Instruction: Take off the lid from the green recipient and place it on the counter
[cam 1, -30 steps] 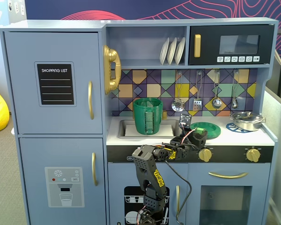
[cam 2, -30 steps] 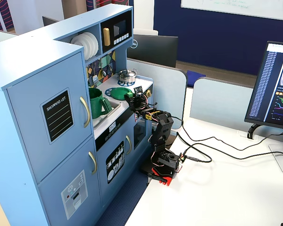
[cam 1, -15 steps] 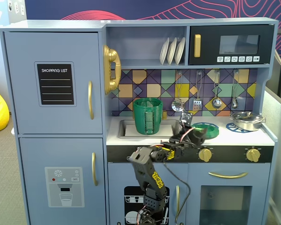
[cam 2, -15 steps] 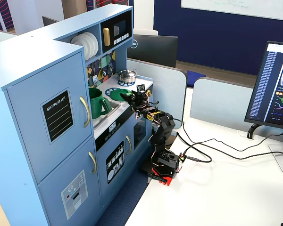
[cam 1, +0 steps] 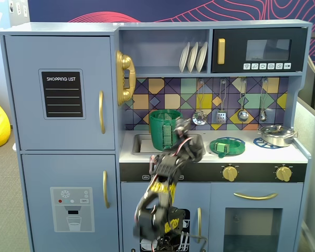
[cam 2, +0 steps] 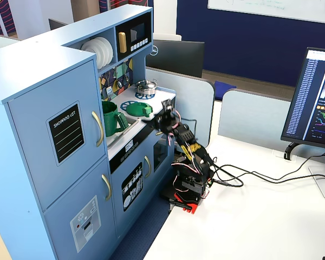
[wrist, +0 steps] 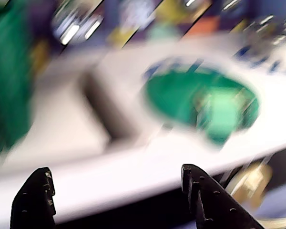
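The green lid point(cam 1: 227, 146) lies flat on the counter point(cam 1: 275, 154), on a burner print, with its raised tab up. It also shows in the wrist view as the blurred lid point(wrist: 186, 100) and in another fixed view as the lid point(cam 2: 138, 109). The green recipient point(cam 1: 165, 129) stands uncovered in the sink, at the left edge of the wrist view point(wrist: 9, 81). My gripper point(wrist: 117, 179) is open and empty, well apart from the lid, in front of the counter's edge. The fixed views show the gripper point(cam 1: 181, 127) point(cam 2: 167, 105) blurred by motion.
A silver metal pot point(cam 1: 276, 134) sits on the right burner. Utensils point(cam 1: 243, 113) hang on the tiled back wall. The recessed sink point(wrist: 62, 124) lies left of the lid. Gold knobs point(cam 1: 230, 172) line the front panel. Cables point(cam 2: 244, 176) trail over the white desk.
The gripper has drawn back from the lid and swung left, towards the recipient and the sink. The arm's elbow has dropped and folded back. The lid stays on the burner.
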Controlling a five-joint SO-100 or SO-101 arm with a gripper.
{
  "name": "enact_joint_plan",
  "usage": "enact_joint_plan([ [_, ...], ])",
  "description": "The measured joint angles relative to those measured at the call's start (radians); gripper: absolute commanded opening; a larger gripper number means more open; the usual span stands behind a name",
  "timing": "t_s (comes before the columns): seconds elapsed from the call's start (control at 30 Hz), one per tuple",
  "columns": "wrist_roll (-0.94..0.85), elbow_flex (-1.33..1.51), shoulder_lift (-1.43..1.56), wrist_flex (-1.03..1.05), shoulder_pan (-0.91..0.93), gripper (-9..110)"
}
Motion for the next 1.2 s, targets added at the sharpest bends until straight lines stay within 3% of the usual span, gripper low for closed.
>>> enact_joint_plan([
  [0.4,-0.064,0.357,0.158,0.126,-0.302,24],
  [0.63,-0.049,0.566,0.161,0.14,-0.322,19],
  [1.03,0.166,0.586,0.187,0.698,-0.37,7],
  [1.2,0.181,0.586,0.189,0.707,-0.371,6],
])
